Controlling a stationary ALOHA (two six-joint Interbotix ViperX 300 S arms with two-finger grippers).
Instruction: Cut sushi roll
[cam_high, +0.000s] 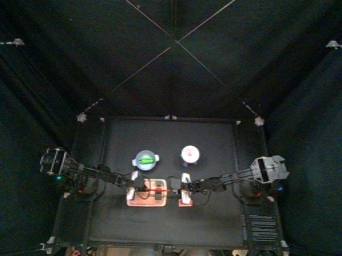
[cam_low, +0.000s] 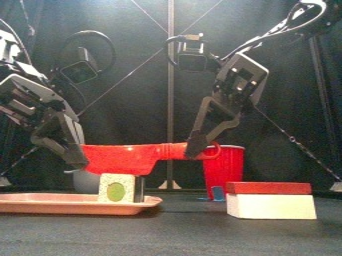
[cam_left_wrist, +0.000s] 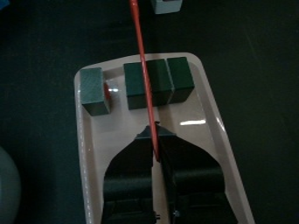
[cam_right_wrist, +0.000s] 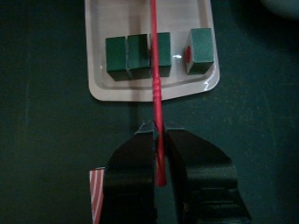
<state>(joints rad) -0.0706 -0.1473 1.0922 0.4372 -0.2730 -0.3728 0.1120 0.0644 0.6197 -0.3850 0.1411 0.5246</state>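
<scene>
Left gripper (cam_left_wrist: 156, 157), right gripper (cam_right_wrist: 156, 144): each clamped on one end of one red knife (cam_low: 134, 155), blade hovering over the roll block (cam_left_wrist: 158, 80) on the pink tray (cam_left_wrist: 82, 149).

Risk, judged: uneven descent could skew the cut or topple pieces.

Count: three joined pieces, one separate (cam_left_wrist: 94, 92); one tray; one knife.
</scene>
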